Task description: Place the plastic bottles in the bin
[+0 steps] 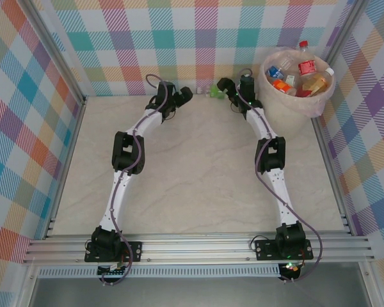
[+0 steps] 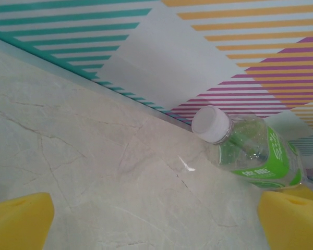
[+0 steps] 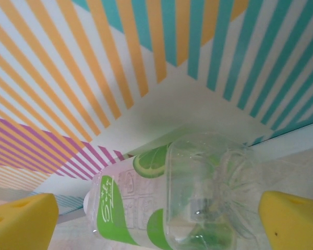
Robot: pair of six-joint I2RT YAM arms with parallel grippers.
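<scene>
Arms both stretched across the marbled tabletop (image 1: 198,173) to the checked back wall (image 1: 198,45). Jaws of the left gripper (image 2: 156,224) stand fully wide, holding nothing; the right gripper (image 3: 156,221) is equally wide and empty. Between them, at the wall's foot, one clear bottle (image 2: 250,151) lies on its side, white cap, green label. Round cream bin (image 1: 288,105) with thin translucent liner, far right corner, holds several bottles (image 1: 307,67) piled to the rim.

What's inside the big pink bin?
The bin holds a heap of plastic bottles, piled up to its rim: a red-capped bottle stands tallest, beside an amber-drink bottle. Bottles lower down are covered by these, so I cannot count them all.
</scene>
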